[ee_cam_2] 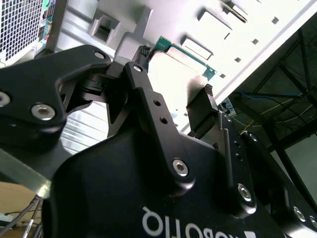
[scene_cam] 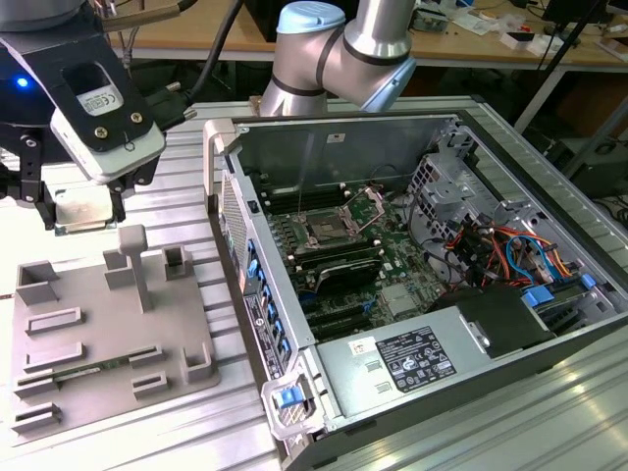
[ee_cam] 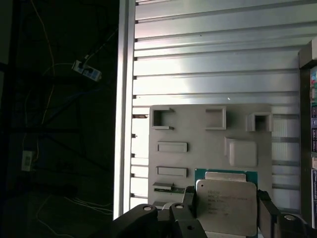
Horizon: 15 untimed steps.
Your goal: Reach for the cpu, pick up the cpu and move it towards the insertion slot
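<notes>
Ok, gripper (scene_cam: 82, 201) is clamped on the cpu (scene_cam: 83, 211), one finger on each of two opposite edges, with the chip held roughly flat and off every surface. In the exterior view it hangs above the far end of the grey tray (scene_cam: 93, 294), at the exterior view's left, not touching it. In the first wrist view the cpu's silvery top faces the camera with a thin green rim showing. The fingers (ee_cam: 187, 210) press in from both sides, and the tray's recesses and the slotted aluminium table (ee_cam: 198, 49) lie beyond. In the second wrist view the pads sit tight against the chip's edges. The insertion slot (scene_cam: 324, 233) sits on the green motherboard inside the open computer case (scene_cam: 324, 147), well apart from the chip toward the exterior view's right.
</notes>
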{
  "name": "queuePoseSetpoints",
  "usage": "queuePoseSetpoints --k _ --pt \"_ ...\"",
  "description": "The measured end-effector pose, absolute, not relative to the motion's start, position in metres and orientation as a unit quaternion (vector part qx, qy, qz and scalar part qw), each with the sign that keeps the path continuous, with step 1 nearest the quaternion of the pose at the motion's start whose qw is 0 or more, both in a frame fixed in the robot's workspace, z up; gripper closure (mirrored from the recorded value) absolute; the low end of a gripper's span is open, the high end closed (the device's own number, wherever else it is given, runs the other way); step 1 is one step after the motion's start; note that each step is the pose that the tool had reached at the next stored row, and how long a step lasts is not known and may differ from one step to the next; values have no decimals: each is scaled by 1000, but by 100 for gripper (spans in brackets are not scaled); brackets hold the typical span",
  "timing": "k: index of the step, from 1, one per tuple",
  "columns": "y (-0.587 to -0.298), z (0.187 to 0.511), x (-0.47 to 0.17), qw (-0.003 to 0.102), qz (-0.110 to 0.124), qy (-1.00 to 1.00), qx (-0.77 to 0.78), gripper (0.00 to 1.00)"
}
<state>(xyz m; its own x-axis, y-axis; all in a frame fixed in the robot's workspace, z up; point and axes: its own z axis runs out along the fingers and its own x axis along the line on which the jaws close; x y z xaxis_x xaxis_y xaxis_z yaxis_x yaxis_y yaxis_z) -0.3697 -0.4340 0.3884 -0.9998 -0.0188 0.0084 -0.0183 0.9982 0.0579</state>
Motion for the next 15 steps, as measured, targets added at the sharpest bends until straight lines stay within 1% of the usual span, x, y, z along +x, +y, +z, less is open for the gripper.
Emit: queuePoseSetpoints --k 15 --pt "-434 388 -357 4 -29 -1000 9 45"
